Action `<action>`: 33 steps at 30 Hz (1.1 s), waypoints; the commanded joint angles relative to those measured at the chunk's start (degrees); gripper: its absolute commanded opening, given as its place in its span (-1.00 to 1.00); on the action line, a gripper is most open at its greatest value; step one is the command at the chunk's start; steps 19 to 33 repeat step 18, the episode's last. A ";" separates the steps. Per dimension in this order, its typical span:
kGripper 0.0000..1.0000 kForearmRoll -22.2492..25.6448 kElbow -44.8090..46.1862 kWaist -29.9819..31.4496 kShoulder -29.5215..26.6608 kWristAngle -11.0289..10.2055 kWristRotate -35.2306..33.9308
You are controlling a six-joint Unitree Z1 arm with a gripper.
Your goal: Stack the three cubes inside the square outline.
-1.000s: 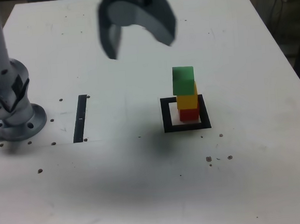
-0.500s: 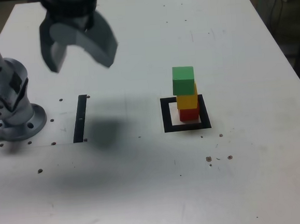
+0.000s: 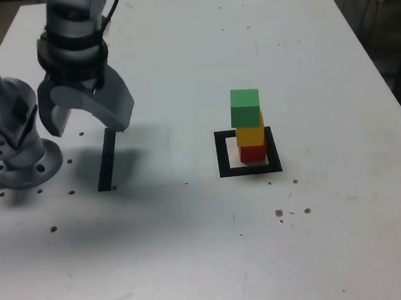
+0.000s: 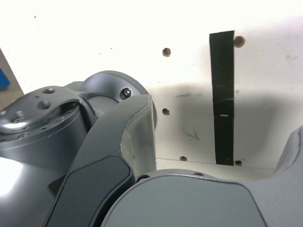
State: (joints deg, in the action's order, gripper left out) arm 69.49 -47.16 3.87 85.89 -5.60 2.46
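The cubes (image 3: 248,125) stand stacked, red under yellow under green, in the outline (image 3: 248,152) right of centre. The gripper (image 3: 84,120), fingers (image 3: 113,108) apart and empty, hangs upper left, well apart.

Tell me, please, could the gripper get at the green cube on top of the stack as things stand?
Probably yes: the gripper is open and empty, the green cube sits exposed on top, and bare table lies between them.

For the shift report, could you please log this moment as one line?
gripper: open, empty, above black strip | stack: red cube, yellow cube, green cube on top | inside square outline
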 commanded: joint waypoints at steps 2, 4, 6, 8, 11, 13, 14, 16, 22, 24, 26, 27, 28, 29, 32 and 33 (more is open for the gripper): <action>0.99 -0.33 0.72 -0.08 -0.30 0.09 -0.09; 0.99 -0.44 1.09 -0.07 -0.22 0.10 -0.09; 0.99 -0.70 1.47 -0.08 -0.11 0.17 -0.09; 0.99 -1.16 1.88 -0.07 -0.05 0.32 -0.09; 0.99 -1.81 2.45 -0.08 -0.08 0.73 -0.09; 0.98 -1.92 2.75 -0.08 -0.10 1.35 -0.09; 0.98 -1.86 2.91 -0.08 -0.12 1.75 -0.09; 0.98 -1.63 3.11 -0.08 -0.12 2.80 -0.09; 0.98 -1.49 3.11 -0.08 -0.12 3.40 -0.09; 0.98 -1.49 3.11 -0.08 -0.12 3.40 -0.09; 0.98 -1.49 3.11 -0.08 -0.12 3.40 -0.09; 0.98 -1.49 3.11 -0.08 -0.12 3.40 -0.09; 0.98 -1.49 3.11 -0.08 -0.12 3.40 -0.09; 0.98 -1.49 3.11 -0.08 -0.12 3.40 -0.09; 0.98 -1.49 3.11 -0.08 -0.12 3.40 -0.09; 0.98 -1.49 3.11 -0.08 -0.12 3.40 -0.09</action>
